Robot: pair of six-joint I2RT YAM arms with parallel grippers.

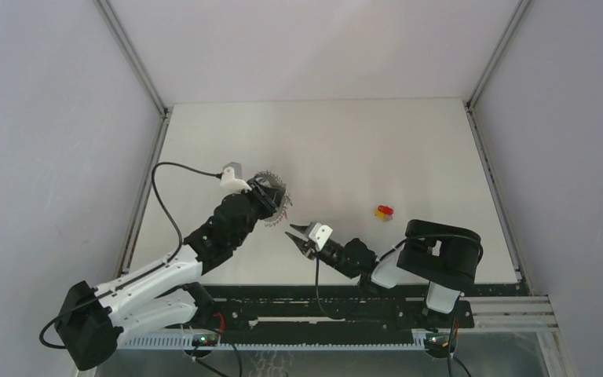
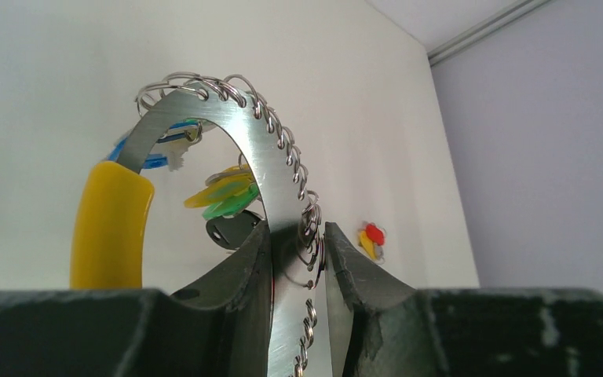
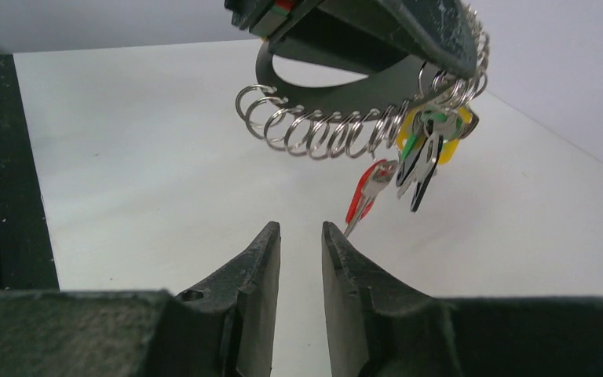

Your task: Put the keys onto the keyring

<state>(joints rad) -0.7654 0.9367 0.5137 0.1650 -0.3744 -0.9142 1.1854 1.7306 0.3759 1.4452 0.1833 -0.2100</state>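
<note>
Keyring (image 2: pixel 239 126): aloft, left gripper (image 2: pixel 298 232) clenched on its steel band; right gripper (image 3: pixel 300 228) near it, fingers slightly parted, empty; loose keys (image 1: pixel 384 210) lay on the table (image 1: pixel 322 141), close together; you did best pinching one by its head.

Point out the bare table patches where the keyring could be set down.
Widest: the far half of the table, beyond the keyring and the loose keys. Also the strip between those keys and the table's right edge. Crowded: the near middle, where the left end effector and right end effector sit close.
</note>
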